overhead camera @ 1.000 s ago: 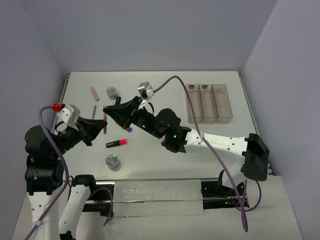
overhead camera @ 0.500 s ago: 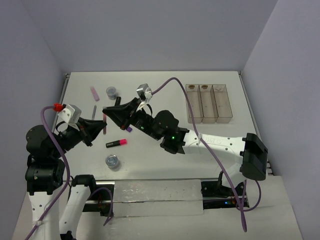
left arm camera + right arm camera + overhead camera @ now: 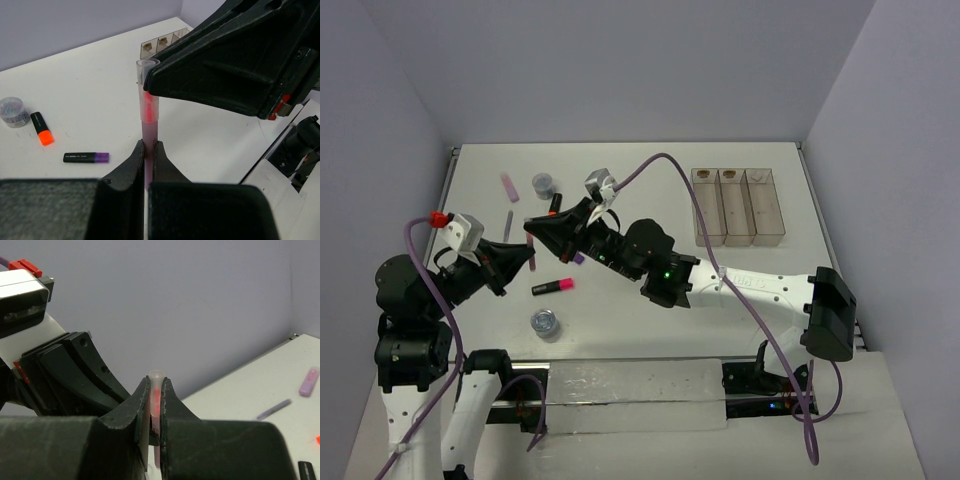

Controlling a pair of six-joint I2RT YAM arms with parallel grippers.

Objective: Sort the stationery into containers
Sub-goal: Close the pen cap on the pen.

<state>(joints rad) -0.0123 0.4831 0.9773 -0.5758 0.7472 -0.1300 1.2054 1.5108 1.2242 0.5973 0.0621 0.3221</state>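
Observation:
A thin pink stick (image 3: 149, 107) with a clear cap is held in the air by both grippers at once. My left gripper (image 3: 148, 146) is shut on its lower body. My right gripper (image 3: 155, 384) is shut on the capped end (image 3: 156, 377). In the top view the two grippers, left (image 3: 525, 254) and right (image 3: 533, 227), meet tip to tip over the left half of the table. The containers (image 3: 740, 205), three joined clear bins, stand at the back right, far from both grippers.
On the table lie a pink highlighter (image 3: 552, 287), a purple one (image 3: 86, 157), an orange one (image 3: 41, 129), a grey stick (image 3: 508, 220) and a pale pink block (image 3: 506, 184). Two round pots stand at the back (image 3: 543, 183) and near the front (image 3: 544, 323).
Both grippers, still joined on the pink stick, have drifted slightly, the right one left and the left one right. The right arm reached further left. Nothing on the table has moved.

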